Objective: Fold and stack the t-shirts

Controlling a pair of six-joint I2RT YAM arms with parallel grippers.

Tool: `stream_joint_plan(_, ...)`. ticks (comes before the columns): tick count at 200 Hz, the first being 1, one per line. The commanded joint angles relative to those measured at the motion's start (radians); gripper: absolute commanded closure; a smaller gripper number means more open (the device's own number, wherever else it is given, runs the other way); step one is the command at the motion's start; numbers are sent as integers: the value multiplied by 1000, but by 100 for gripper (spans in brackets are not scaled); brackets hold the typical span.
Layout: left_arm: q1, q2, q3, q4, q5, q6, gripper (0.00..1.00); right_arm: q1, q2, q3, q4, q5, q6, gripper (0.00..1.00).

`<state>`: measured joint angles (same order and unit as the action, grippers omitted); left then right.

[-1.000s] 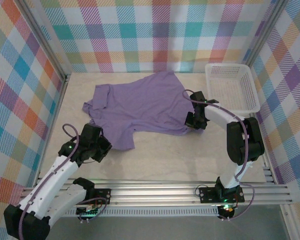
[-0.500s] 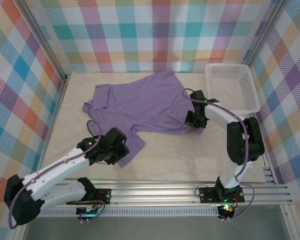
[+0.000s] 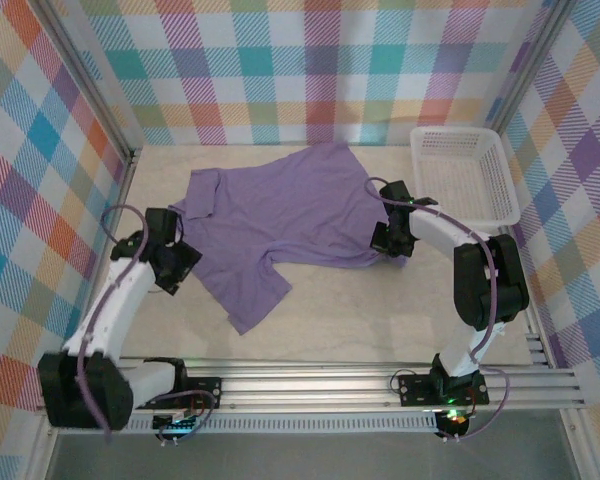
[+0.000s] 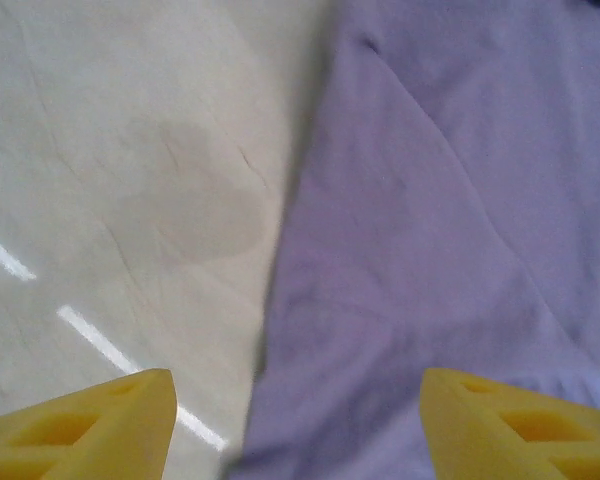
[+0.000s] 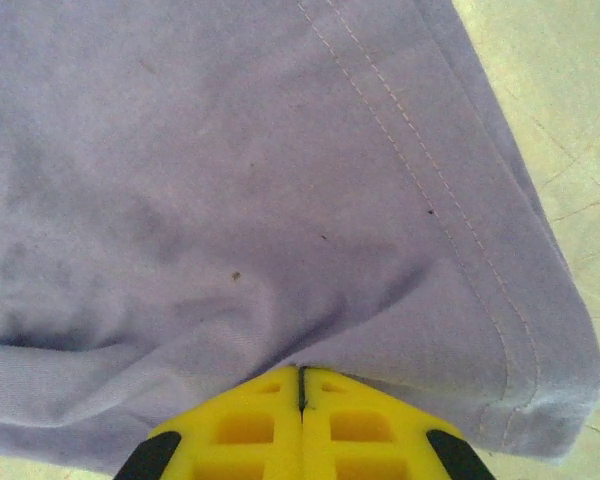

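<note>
Hovering left fingers [image 4: 80, 430] wide apart over plain lavender-purple thin-fabric t-shirt [image 3: 280, 210], centre-left; pinching its hem, centre-right, with closed right fingers [image 5: 240, 435].

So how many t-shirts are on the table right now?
1. The t-shirt lies spread on the table, left of the basket; another could be hidden beneath it.

Both arms [image 3: 115, 300] have white links, black joints [image 3: 490, 280] and looping purple cables [image 3: 117, 211]; yellow fingers [image 5: 230, 425] show recessed pockets, black at bottom edge.
</note>
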<state>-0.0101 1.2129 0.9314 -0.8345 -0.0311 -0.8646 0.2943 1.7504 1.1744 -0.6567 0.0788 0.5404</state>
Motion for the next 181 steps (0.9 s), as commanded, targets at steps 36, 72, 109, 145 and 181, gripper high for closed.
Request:
stream_joint_plan(36,179,345,19,296,205,130,33,-4,-25,-6,-27,-1,-17,100)
stream_joint_plan(72,167,350,-19,338,197,122,37,-7,-20,-2,-16,1,-18,100)
stream_joint_plan(109,90,264,-74,287,208,86,45,-9,-18,14,-27,-1,-22,100)
stream_joint_plan(145,-6,245,-110,219,183,29,48,-9,-15,19,-26,-9,-13,100)
stream_joint_plan(181,-36,306,-116,190,138,20,50,-9,-11,29,-32,-11,-12,100)
